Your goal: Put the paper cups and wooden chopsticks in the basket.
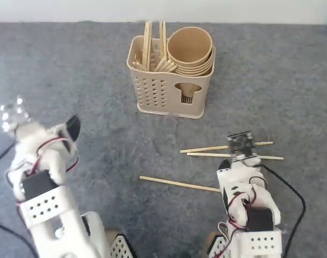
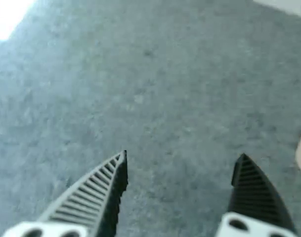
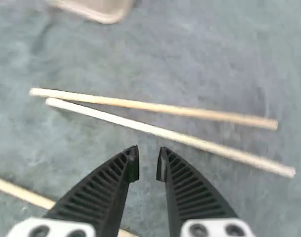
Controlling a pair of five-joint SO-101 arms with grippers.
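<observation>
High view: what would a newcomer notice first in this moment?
First, the beige slotted plastic basket at the far middle of the grey carpet, already holding a stack of tan paper cups and several upright wooden chopsticks. Next, three loose wooden chopsticks lie nearer the arms. A close pair sits right by the right arm's tool, which is slightly open and empty, and a single one lies closer to the robot.

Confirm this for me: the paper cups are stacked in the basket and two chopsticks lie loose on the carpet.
Not quite. The high view shows three on the carpet, not two: a chopstick pair side by side and a third chopstick nearer the arms. The paper cups are stacked in the basket, as you say.
</observation>
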